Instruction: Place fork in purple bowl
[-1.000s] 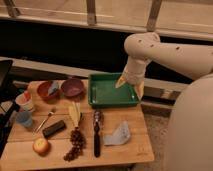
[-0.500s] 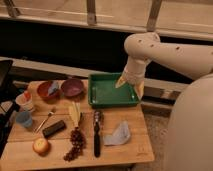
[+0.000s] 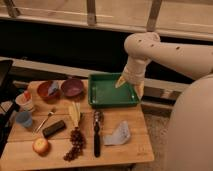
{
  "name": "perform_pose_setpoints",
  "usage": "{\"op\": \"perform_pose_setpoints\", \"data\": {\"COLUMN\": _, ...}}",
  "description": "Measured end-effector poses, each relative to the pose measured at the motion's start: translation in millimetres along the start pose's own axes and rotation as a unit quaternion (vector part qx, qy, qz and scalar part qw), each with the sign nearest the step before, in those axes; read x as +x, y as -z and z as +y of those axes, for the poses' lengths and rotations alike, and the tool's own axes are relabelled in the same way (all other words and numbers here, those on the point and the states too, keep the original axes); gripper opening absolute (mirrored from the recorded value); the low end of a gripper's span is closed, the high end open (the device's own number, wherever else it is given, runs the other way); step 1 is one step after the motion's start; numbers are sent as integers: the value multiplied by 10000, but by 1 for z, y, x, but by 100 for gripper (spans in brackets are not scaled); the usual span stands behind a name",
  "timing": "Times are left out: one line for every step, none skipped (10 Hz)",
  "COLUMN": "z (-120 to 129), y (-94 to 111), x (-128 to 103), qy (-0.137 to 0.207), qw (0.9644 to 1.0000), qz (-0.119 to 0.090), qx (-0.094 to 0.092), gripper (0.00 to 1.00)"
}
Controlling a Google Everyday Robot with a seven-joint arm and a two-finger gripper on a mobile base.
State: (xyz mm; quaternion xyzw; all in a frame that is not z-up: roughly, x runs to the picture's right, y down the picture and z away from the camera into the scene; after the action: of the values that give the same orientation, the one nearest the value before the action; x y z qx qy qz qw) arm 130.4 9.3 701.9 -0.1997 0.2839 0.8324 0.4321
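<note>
The tool (image 3: 130, 86), jaws apart, is hovering over the green rectangular tray (image 3: 114, 104), well apart from the diagonally lying slim silver metal fork (image 3: 46, 120).

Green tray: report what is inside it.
Nothing shows on the bare floor of the green tray. The gripper, jaws open, hangs over its far right corner and covers that patch, so anything lying there cannot be seen.

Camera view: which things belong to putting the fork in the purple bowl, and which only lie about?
Job: fork; purple bowl; gripper, open, above the right side of the green tray.
Lying about: red-brown bowl, black-handled utensil, grapes, apple, blue cup.
</note>
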Motion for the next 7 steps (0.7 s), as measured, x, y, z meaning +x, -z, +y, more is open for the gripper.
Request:
{"op": "perform_pose_setpoints", "data": {"z": 0, "y": 0, "x": 0, "qy": -2, "qw": 10000, "qz": 0, "qx": 0, "gripper": 77}}
{"op": "perform_pose_setpoints", "data": {"z": 0, "y": 0, "x": 0, "qy": 0, "qw": 10000, "qz": 0, "qx": -1, "gripper": 77}}
{"op": "perform_pose_setpoints", "data": {"z": 0, "y": 0, "x": 0, "qy": -1, "qw": 10000, "qz": 1, "qx": 1, "gripper": 77}}
{"op": "perform_pose_setpoints", "data": {"z": 0, "y": 0, "x": 0, "qy": -1, "qw": 10000, "qz": -1, "qx": 0, "gripper": 77}}
{"op": "perform_pose_setpoints", "data": {"z": 0, "y": 0, "x": 0, "qy": -6, "qw": 10000, "qz": 16, "qx": -21, "gripper": 77}}
{"op": "perform_pose_setpoints", "data": {"z": 0, "y": 2, "x": 2, "qy": 46, "qw": 10000, "qz": 5, "qx": -17, "gripper": 77}}
{"op": "perform_pose_setpoints", "data": {"z": 4, "y": 6, "x": 7, "qy": 256, "qw": 9997, "qz": -28, "qx": -38, "gripper": 77}}
